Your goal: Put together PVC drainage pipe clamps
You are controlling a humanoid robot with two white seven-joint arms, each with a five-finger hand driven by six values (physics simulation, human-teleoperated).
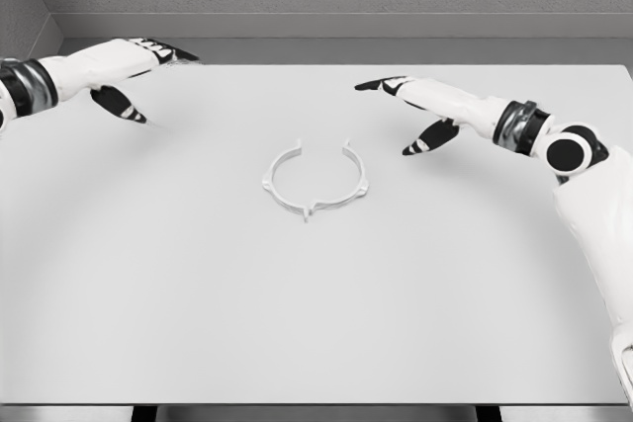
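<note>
While neither hand holds anything, both hover over the table (316, 323) with fingers extended and relaxed: the right hand (415, 106) sits right of centre in the upper half of the frame, its dark-tipped fingers pointing toward the upper middle and its thumb angled down toward the middle; the left hand (134, 71) sits at the upper left, fingers pointing rightward near the far table edge and thumb hanging below. Both are well apart from the work. Moving outward, the only task part visible is one white pipe clamp (315, 183), an open ring lying flat near the centre of the frame, slightly above the middle, with its gap facing the far edge and a small tab at its near side. It lies between the two hands, nearer the right one, touching neither. No pipe, second clamp half, screw or other mating part can be made out on the pale surface. Judged from this, assembly has not started: the clamp is ungrasped and unjoined. Remaining work appears to be the whole of it, namely reaching for the clamp, securing it and fitting it to whatever counterpart it requires, which is not in view.
</note>
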